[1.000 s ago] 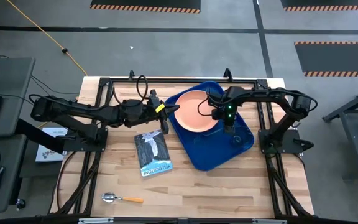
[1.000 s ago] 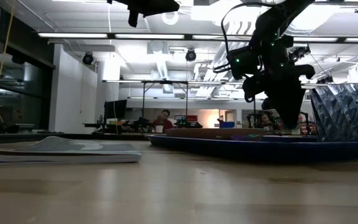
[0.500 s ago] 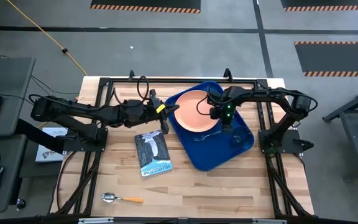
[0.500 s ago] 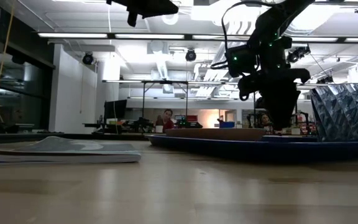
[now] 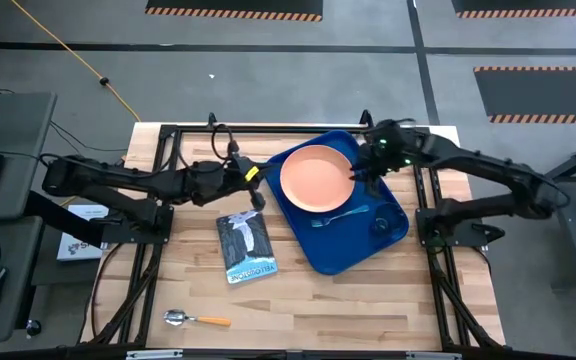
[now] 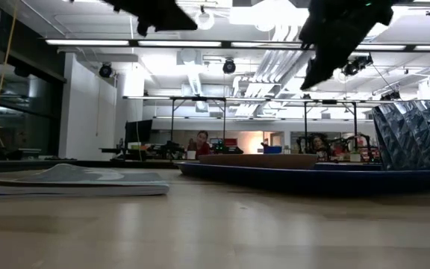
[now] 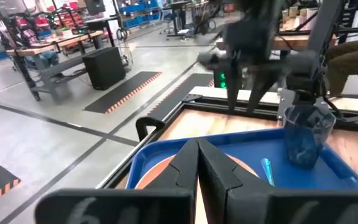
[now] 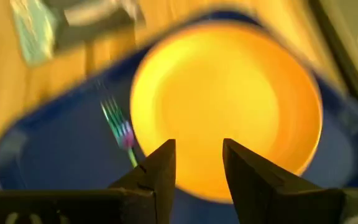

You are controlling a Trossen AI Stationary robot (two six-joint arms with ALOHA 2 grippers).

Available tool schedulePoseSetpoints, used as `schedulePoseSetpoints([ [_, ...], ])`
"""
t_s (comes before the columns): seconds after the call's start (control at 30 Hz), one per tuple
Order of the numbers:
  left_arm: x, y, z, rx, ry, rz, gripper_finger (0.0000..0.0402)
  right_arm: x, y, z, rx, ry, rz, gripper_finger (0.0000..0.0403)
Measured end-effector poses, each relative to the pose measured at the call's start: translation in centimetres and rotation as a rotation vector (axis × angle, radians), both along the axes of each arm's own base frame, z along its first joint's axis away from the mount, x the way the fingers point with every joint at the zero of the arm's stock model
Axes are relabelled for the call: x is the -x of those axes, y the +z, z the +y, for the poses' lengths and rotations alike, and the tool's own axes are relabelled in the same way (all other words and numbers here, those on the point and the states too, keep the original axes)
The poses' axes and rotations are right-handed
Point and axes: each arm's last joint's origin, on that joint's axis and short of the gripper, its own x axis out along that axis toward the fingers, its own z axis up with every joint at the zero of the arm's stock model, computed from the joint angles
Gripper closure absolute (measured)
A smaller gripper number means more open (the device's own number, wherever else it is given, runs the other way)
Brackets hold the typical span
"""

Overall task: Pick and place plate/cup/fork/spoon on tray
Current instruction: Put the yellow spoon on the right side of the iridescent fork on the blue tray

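One dark blue tray point(image 5: 340, 252) sits right of centre in the overhead frame, carrying one peach-orange plate point(image 5: 316, 178), one teal fork point(image 5: 339, 215) and one small see-through cup point(image 5: 380, 223). One spoon point(image 5: 196, 319) lies alone at lower left, and one booklet point(image 5: 245, 246) lies at centre. Two robot arms reach in, one from each side of the frame.

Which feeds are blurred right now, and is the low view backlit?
Right wrist view: heavy motion smear over the plate, the fork and the tray. Left wrist view: the far arm is smeared, the cup fairly sharp. Low view: bright ceiling lights leave both arms as dark silhouettes. High view: evenly lit, sharp.
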Motion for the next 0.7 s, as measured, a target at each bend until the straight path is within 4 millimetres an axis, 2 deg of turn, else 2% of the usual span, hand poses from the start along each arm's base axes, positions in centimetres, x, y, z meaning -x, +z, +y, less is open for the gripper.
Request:
schedulePoseSetpoints([
  [0.13, 2.0, -1.4, 0.7, 0.02, -0.053, -0.031, 0.0401, 1.2, 0.1, 1.1, 0.043, 0.002, -0.221, 0.0281],
  [0.3, 4.2, -1.6, 0.5, 0.05, -0.136, -0.066, 0.0402, 1.7, -1.2, 2.1, 0.107, 0.021, -0.416, 0.0281],
  [0.47, 5.2, -1.3, 0.4, 0.104, -0.178, -0.016, 0.0395, 1.3, -2.4, 2.7, 0.129, 0.046, -0.532, 0.0281],
  [0.6, 5.3, -0.3, -0.3, 0.193, -0.318, 0.01, 0.0358, 1.0, -2.9, 3.1, 0.156, 0.062, -0.592, 0.0281],
  [0.7, 5.2, 0.6, -1.6, 0.187, -0.449, -0.002, 0.0317, 0.9, -3.0, 3.2, 0.144, 0.043, -0.591, 0.0281],
])
